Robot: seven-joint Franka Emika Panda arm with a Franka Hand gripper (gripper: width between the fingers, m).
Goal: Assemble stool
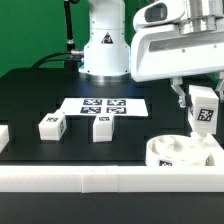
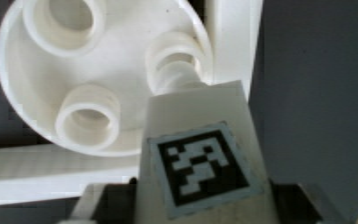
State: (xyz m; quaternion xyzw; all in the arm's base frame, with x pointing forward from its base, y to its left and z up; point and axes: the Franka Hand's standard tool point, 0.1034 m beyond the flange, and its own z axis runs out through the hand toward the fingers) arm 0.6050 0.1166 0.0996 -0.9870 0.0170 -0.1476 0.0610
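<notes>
My gripper [image 1: 203, 104] is shut on a white stool leg [image 1: 204, 112] with a black-and-white tag and holds it upright just above the round seat disc [image 1: 180, 152] at the exterior view's right front. In the wrist view the leg [image 2: 197, 150] sits between my fingers, its far end over a socket of the disc [image 2: 60, 60]. Two more tagged legs lie on the black table, one [image 1: 51, 125] to the exterior view's left and one [image 1: 101, 127] near the middle.
The marker board [image 1: 104, 105] lies flat behind the two loose legs. A long white rail [image 1: 70, 180] runs along the front edge, and the disc rests against it. A white block [image 1: 3, 136] sits at the far left. The robot base [image 1: 104, 45] stands at the back.
</notes>
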